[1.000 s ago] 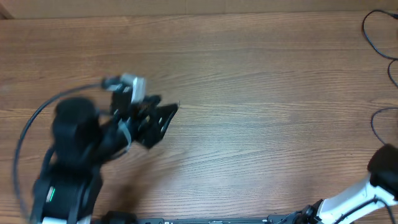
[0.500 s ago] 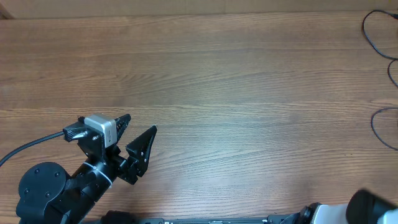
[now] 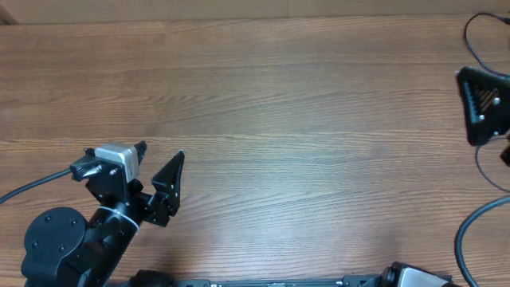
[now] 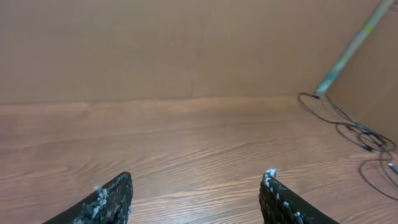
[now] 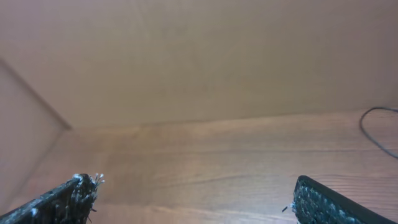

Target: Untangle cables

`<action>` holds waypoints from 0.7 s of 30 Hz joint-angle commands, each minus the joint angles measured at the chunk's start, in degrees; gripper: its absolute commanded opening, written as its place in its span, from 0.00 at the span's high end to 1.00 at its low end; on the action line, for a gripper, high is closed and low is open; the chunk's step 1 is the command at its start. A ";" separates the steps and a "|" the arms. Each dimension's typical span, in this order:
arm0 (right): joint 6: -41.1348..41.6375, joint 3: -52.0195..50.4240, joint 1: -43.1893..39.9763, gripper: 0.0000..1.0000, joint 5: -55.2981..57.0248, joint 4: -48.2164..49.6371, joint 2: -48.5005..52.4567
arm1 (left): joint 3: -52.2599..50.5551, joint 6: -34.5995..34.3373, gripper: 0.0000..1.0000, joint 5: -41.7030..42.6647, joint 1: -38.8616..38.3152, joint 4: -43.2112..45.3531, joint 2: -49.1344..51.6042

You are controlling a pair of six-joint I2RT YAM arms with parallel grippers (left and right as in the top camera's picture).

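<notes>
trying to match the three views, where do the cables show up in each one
Overhead: the cables loop along the right edge, from the top corner to below mid-height.
Left wrist: far right, on the table near the corner.
Right wrist: one thin loop at the right edge.
Shared landmark: the seam where the wooden table meets the back wall.

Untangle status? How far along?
Nothing visibly done: the cables lie in overlapping loops at the right edge of the table. In hand: nothing; left hand and right hand are both open and empty, the right nearer the cables. Left: grasping and separating them all.
</notes>
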 commanded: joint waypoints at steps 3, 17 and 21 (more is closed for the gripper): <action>-2.56 -9.51 4.31 0.00 4.66 -0.02 -4.48 | 0.72 0.81 0.36 -2.47 -0.37 -1.60 2.05; -3.02 -62.51 6.62 0.00 8.41 10.58 -34.25 | 0.70 0.85 0.27 -5.18 -0.37 -2.93 6.05; -2.99 -78.88 6.62 0.00 6.78 19.12 -40.74 | 0.70 0.85 0.24 -5.31 -0.37 -3.96 9.11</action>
